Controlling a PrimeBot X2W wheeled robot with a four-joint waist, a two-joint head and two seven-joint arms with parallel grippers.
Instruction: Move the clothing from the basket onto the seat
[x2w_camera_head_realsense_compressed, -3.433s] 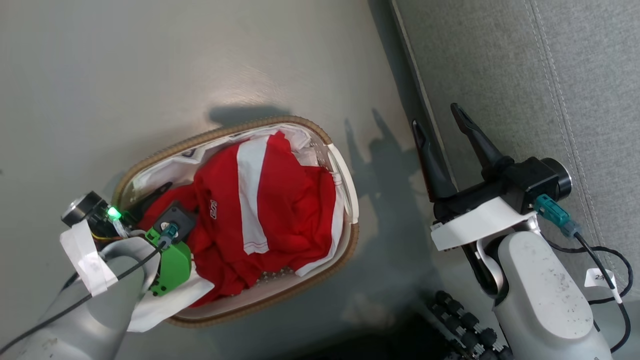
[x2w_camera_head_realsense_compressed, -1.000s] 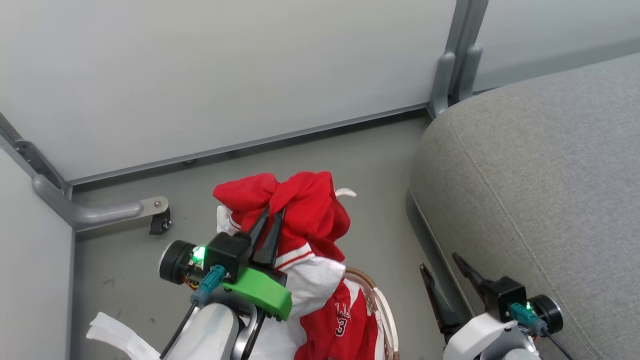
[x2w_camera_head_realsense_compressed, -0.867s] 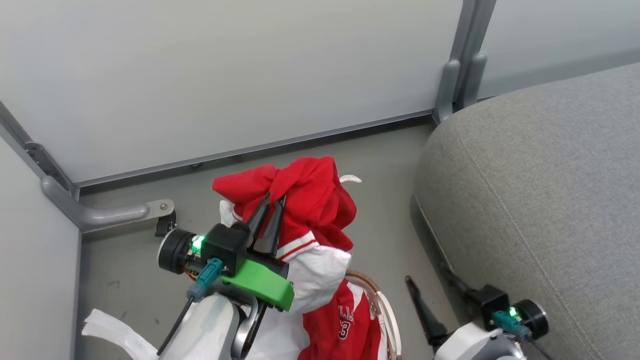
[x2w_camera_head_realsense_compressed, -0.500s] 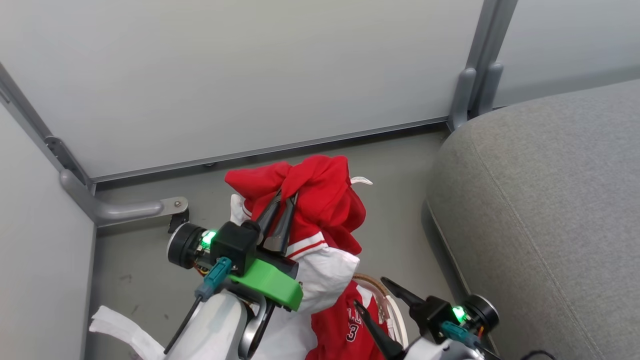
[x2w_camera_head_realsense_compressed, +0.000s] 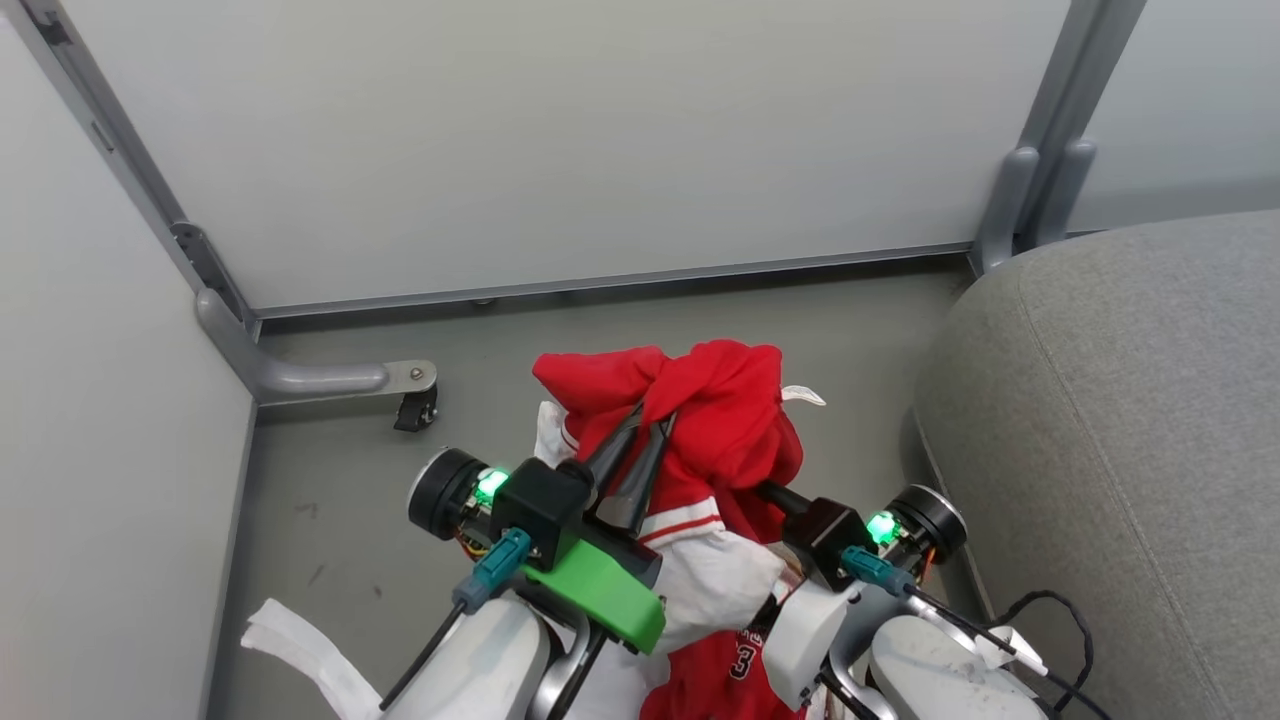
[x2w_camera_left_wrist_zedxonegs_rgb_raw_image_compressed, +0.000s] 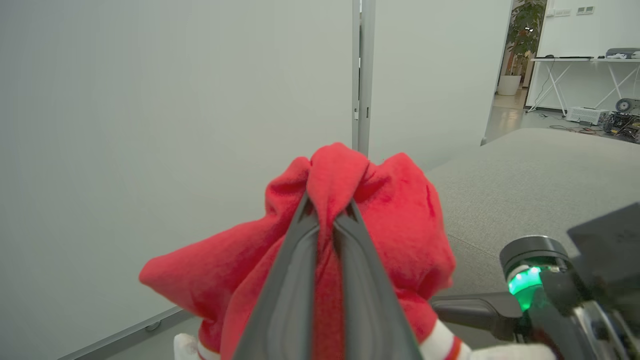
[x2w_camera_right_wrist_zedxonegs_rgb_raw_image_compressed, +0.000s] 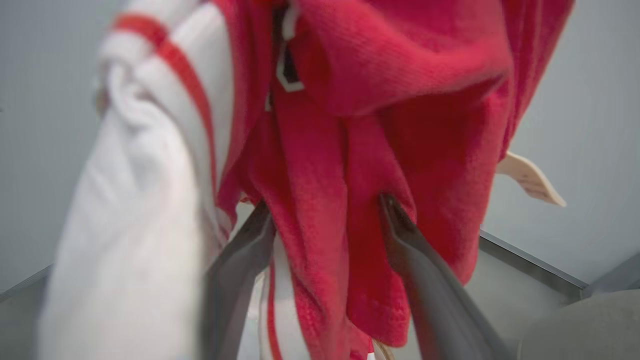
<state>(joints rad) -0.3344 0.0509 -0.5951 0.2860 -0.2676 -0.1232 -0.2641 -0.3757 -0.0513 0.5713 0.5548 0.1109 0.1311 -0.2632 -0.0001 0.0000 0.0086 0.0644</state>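
My right gripper (x2w_camera_right_wrist_zedxonegs_rgb_raw_image_compressed: 325, 205) has swung in from the seat (x2w_camera_head_realsense_compressed: 1130, 400), its fingers spread round a hanging fold, while my left gripper (x2w_camera_head_realsense_compressed: 652, 420) pinches the clothing (x2w_camera_head_realsense_compressed: 730, 400) aloft nearby: soft, light, likely to sag, best gripped in a thick bunch.

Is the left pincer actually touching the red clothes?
Touching. The left wrist view shows the left pincer shut on the clothing, a red fold pinched between its two fingers.

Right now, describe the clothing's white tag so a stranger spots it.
Find the big grey couch on the right; left of it, red clothing hangs from the left gripper. The tag is the thin white pointed tab poking from the bundle's couch side, unlike the broad white trim below.
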